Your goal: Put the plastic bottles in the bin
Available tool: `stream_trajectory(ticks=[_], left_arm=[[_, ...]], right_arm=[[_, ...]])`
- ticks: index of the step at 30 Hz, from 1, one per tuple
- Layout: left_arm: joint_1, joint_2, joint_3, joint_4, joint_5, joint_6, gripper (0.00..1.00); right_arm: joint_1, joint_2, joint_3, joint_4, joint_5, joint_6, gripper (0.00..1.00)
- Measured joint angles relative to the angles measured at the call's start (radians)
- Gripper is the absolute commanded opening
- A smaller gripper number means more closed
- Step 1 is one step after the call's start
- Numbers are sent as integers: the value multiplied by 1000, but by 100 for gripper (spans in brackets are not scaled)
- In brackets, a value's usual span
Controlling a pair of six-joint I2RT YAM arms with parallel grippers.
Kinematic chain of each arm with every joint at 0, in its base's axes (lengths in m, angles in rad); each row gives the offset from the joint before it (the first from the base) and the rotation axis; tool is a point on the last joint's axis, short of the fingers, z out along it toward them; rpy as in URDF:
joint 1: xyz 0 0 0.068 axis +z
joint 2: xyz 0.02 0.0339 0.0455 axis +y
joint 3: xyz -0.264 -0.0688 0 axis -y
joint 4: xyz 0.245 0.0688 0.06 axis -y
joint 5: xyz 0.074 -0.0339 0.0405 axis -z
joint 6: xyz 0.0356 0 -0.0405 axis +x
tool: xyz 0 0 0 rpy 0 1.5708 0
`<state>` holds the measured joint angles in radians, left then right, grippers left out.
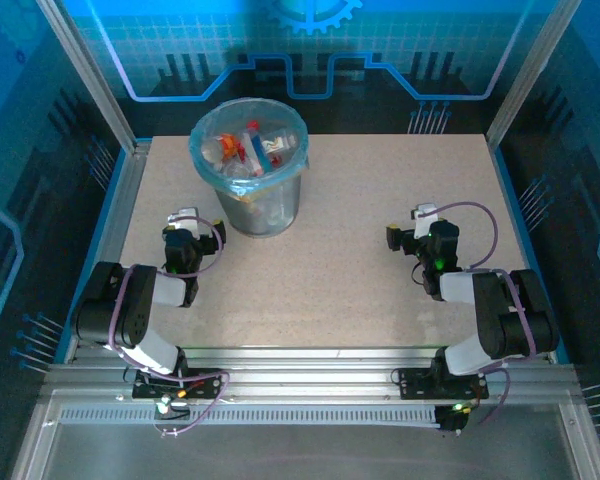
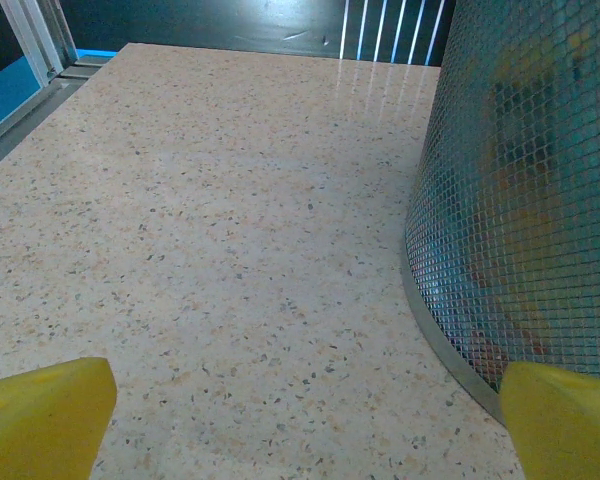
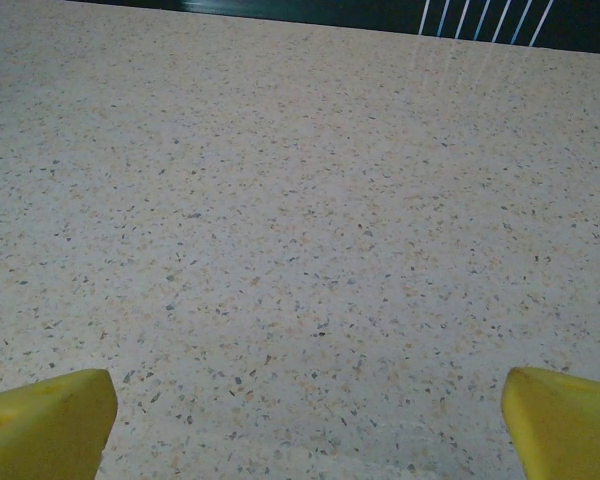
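Your left hand (image 2: 302, 430) stood wide open and empty, low over the tabletop (image 1: 360, 200), just beside the mesh wall of the bin (image 2: 520, 200). The bottles (image 1: 250, 150) lay heaped inside the bin, just left of centre. They looked light, thin-walled and slick, so you'd want a gentle grip across the body. Your right hand (image 3: 300, 425) was spread wide, holding nothing.
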<state>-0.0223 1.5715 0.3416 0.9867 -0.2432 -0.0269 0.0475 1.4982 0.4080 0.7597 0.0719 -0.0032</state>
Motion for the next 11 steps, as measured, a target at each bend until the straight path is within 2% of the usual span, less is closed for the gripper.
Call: stream_trajectory(ticks=[11], left_arm=[[0, 0, 0, -13, 2, 0, 99]], right_arm=[[0, 0, 0, 0, 0, 0, 100]])
